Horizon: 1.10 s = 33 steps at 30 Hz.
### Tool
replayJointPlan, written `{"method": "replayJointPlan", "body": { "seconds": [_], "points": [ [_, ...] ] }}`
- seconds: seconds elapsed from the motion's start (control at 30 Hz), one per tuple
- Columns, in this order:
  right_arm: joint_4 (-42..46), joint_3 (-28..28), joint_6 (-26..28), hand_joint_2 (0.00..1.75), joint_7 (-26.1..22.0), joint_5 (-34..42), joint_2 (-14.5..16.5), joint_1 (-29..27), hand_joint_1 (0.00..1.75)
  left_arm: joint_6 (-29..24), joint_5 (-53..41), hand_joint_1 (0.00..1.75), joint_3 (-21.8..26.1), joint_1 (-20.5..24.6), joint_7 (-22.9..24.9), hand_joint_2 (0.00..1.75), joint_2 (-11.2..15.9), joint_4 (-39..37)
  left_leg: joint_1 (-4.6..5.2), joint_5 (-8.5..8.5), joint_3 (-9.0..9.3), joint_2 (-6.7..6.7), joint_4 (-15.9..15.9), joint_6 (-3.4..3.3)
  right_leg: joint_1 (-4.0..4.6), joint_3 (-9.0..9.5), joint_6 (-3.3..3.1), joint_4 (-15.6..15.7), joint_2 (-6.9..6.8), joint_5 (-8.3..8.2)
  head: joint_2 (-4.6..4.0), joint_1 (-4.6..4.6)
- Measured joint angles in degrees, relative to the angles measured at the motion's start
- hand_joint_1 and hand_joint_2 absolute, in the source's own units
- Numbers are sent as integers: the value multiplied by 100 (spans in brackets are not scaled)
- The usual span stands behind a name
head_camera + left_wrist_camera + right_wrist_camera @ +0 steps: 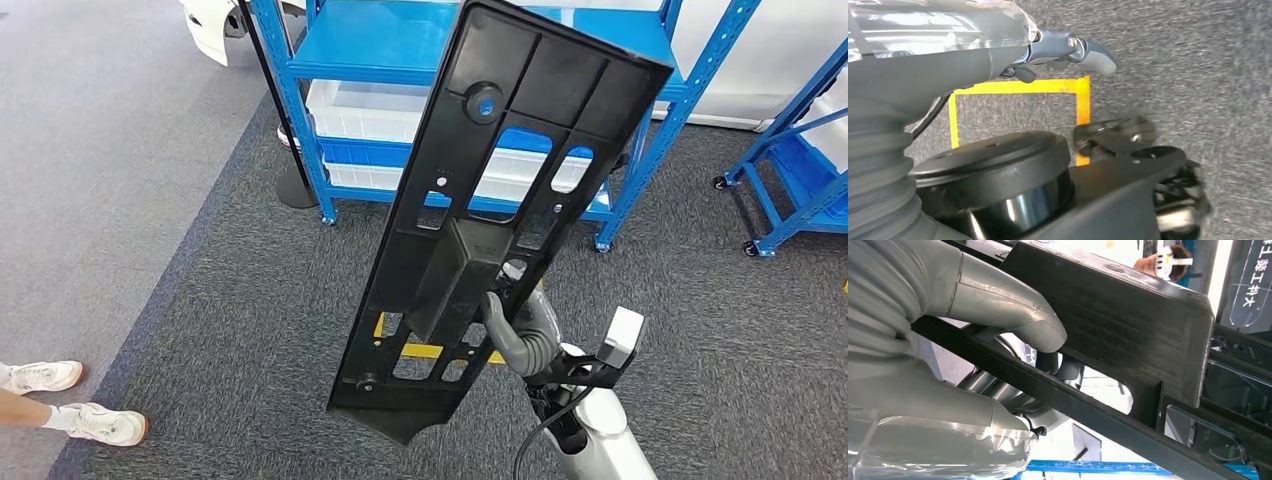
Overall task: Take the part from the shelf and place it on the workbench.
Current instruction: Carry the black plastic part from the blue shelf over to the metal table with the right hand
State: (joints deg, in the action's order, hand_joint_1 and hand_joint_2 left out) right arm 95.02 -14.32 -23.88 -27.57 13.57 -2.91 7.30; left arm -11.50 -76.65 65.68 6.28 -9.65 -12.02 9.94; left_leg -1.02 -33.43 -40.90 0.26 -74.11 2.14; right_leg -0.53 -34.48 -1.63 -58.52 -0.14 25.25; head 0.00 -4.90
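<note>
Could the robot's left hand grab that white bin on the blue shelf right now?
Probably not. The left hand hangs low over the floor, and the black part in the right hand stands between robot and white bin.

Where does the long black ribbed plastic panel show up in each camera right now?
Head view: black plastic panel runs diagonally through the centre, held by the right hand.
Left wrist view: not in it.
Right wrist view: panel crosses the frame under the thumb.
Shared landmark: blue metal shelf, also.

Part [500,190] stood before shelf [400,45], held from right by right hand [520,325]; bins [365,110] on shelf; person's feet [70,400] (floor) far left.
</note>
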Motion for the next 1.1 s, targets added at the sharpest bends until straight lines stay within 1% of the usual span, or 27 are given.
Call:
{"method": "replayJointPlan", "body": {
  "seconds": [0.03,0.07,0.1,0.13,0.17,0.2,0.23,0.27,0.33,0.37,0.4,0.47,0.5,0.53,0.57,0.63,0.67,0.7,0.73,0.8,0.87,0.93,0.97,1.0,1.03,1.07,1.1],
  "points": [
    [-7,7,2,175,-6,3,0,-7,175,-5,-11,0,-1,-1,-15,175,2,0,6,66,75,0,-82,-19,23,-75,-5,-4,-1,-50,0,0],
    [-11,16,4,175,-12,5,0,-17,175,-13,-20,0,-2,-1,-23,175,3,0,19,228,247,-1,45,-55,47,-143,-6,-7,-1,-96,0,0],
    [-12,25,4,175,-17,6,0,-28,175,-21,-25,0,-3,-1,-16,175,4,0,40,399,502,-2,346,-111,68,-198,-5,-9,-1,-143,0,0],
    [-10,33,4,175,-21,7,0,-39,175,-33,-25,0,-4,3,4,175,10,3,68,471,795,-2,754,-185,86,-240,3,-10,-2,-187,0,0],
    [-8,39,4,175,-24,8,0,-45,175,-42,-25,0,-4,7,23,175,15,9,93,463,1073,0,1171,-240,93,-267,18,-12,-4,-227,0,1],
    [-6,43,3,175,-25,10,0,-48,175,-48,-24,0,-4,10,37,175,21,14,117,405,1263,3,1486,-275,88,-283,45,-9,-10,-268,0,1],
    [-5,45,2,175,-24,13,1,-50,175,-52,-24,0,-4,11,49,175,26,20,138,345,1362,5,1682,-293,73,-292,82,0,-17,-311,0,1],
    [-4,48,-1,175,-20,18,3,-51,175,-57,-24,0,-4,5,58,175,27,22,147,354,1391,6,1776,-290,58,-293,122,15,-21,-354,0,1],
    [-5,55,-8,175,-8,28,5,-54,175,-66,-23,0,-4,-5,70,175,22,22,123,461,1383,21,1862,-320,48,-322,194,-12,-13,-347,0,1],
    [-5,62,-13,175,-2,34,5,-54,175,-71,-23,0,-4,-5,68,175,21,23,103,524,1371,36,1905,-344,48,-384,224,-142,-2,-231,0,1],
    [-7,71,-17,175,5,39,4,-56,175,-74,-22,0,-4,-2,57,175,20,24,89,580,1348,53,1929,-361,40,-495,253,-404,9,-36,0,1],
    [-25,86,-31,175,23,48,4,-62,175,-81,-19,0,-4,-6,19,175,23,26,94,648,1250,97,1916,-380,5,-783,311,-1162,19,401,0,2],
    [-38,92,-40,175,32,51,4,-65,175,-84,-15,0,-4,-11,-4,175,23,26,94,669,1201,125,1897,-375,-17,-869,338,-1450,17,518,0,2],
    [-51,98,-50,175,40,54,3,-66,175,-85,-10,0,-4,-15,-24,175,23,26,90,683,1157,161,1874,-368,-37,-856,360,-1537,13,525,0,2],
    [-60,104,-61,175,45,57,2,-64,175,-87,-6,0,-4,-16,-43,175,23,25,84,690,1122,199,1845,-358,-56,-712,378,-1373,-3,428,0,2],
    [-68,115,-78,175,49,63,0,-50,175,-88,-4,0,-4,-4,-67,175,23,25,80,680,1074,276,1776,-323,-69,-205,382,-593,-155,167,0,2],
    [-71,118,-82,175,49,67,0,-39,175,-90,-3,0,-4,6,-73,175,23,26,91,668,1056,310,1740,-297,-57,-6,354,-248,-237,86,0,2],
    [-72,120,-84,175,50,70,-1,-29,175,-92,-3,0,-4,15,-74,175,23,27,105,659,1044,343,1713,-268,-39,98,319,-46,-292,61,0,1],
    [-74,122,-84,175,50,73,-2,-20,175,-94,-2,0,-4,21,-73,175,23,28,120,655,1035,377,1700,-239,-18,107,278,11,-303,81,0,1],
    [-75,125,-86,175,54,76,-5,-15,175,-97,0,0,-4,26,-63,175,22,28,122,643,1024,426,1685,-174,-16,73,202,19,-196,38,0,1],
    [-75,127,-89,175,58,78,-7,4,175,-99,3,0,-4,25,-42,175,22,28,99,475,945,299,1488,-112,-38,51,116,53,-109,-12,0,0],
    [-77,128,-92,175,64,79,-7,32,175,-100,8,0,-4,10,-20,175,22,28,79,84,684,96,853,-79,-49,18,58,70,-23,-56,0,0],
    [-80,128,-91,175,68,79,-7,41,175,-100,10,0,-3,-2,-10,175,22,28,75,-113,509,49,439,-70,-47,-6,48,68,29,-73,0,0],
    [-86,128,-90,175,75,78,-7,41,175,-100,13,0,-3,-14,1,175,22,28,71,-231,374,31,114,-63,-44,-26,50,64,89,-89,0,0],
    [-94,129,-88,175,84,78,-7,39,175,-100,14,0,-2,-23,12,175,23,28,66,-241,321,26,-30,-60,-44,-44,60,58,154,-105,0,0],
    [-101,128,-85,175,92,75,-7,38,175,-100,16,0,-2,-28,21,175,23,28,55,-134,381,20,64,-61,-46,-57,74,48,222,-118,0,0],
    [-106,128,-81,175,99,72,-8,39,175,-100,18,0,-2,-30,28,175,23,28,41,57,546,-13,379,-66,-51,-67,91,33,291,-129,0,0]
  ]
}}
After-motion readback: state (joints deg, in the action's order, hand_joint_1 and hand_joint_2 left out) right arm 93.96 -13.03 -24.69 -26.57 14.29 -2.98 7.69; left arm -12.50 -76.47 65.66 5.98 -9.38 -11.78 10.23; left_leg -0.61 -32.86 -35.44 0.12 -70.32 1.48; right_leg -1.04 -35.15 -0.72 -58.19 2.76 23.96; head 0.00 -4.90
